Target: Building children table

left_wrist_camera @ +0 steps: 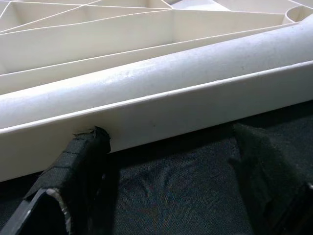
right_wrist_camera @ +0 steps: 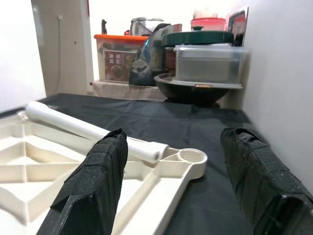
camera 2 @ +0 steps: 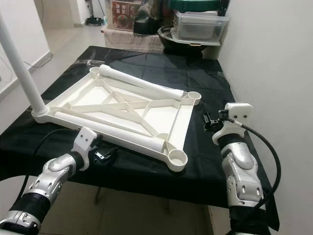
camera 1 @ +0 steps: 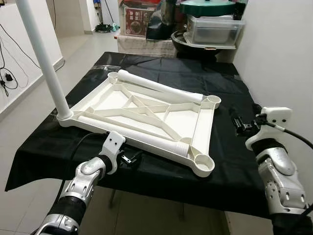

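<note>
1. The upright leg (camera 1: 41, 56) runs out of our head views at the top, so we cannot see its upper end.
2. The left gripper (camera 1: 131, 157) sits against the tabletop's (camera 1: 161, 115) near edge; our head views hide its fingertips.
3. In the left wrist view, the near loose leg (left_wrist_camera: 161, 73) is cut off at both sides.
4. The box (camera 1: 138, 18) at the far end is cropped at the top, its print too small to read.
5. The black cloth (camera 1: 234, 166) hides whatever lies under it.
</note>
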You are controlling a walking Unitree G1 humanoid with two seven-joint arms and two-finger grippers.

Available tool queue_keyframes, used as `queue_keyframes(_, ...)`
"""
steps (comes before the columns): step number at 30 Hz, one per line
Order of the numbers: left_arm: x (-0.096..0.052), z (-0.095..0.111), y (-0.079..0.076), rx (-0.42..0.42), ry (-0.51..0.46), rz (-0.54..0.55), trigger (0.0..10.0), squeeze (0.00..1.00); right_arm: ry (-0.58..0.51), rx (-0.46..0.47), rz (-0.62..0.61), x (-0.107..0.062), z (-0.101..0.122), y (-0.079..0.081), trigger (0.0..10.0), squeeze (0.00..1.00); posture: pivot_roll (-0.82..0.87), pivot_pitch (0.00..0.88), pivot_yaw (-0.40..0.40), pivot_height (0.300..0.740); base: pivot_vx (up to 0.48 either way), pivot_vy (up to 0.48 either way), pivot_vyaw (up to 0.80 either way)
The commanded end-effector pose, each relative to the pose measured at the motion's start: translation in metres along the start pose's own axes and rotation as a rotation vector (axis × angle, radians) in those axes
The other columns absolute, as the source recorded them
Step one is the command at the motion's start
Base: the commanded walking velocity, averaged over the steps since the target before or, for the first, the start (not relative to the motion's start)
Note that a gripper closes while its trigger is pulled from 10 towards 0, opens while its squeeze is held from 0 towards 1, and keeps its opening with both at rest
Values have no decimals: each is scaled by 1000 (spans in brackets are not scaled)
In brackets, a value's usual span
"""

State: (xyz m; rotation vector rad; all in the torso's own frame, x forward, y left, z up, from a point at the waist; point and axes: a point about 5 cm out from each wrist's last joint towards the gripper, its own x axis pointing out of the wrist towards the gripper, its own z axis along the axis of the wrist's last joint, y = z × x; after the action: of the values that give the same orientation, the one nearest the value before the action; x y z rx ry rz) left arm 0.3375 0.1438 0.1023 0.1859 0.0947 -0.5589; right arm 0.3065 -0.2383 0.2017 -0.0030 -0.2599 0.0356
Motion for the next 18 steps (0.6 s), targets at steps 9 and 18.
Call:
queue_keyframes(9, -10, 26, -36, 54, -167, -25, 10000, 0, 198, 360, 173, -24, -20, 36, 10000, 0, 111, 0, -82, 740, 0, 0, 0)
queue_keyframes(18, -41, 23, -52, -9, -185, 8, 10000, 0, 543, 399, 282, -38, -56, 55, 10000, 0, 121, 0, -68, 740, 0, 0, 0)
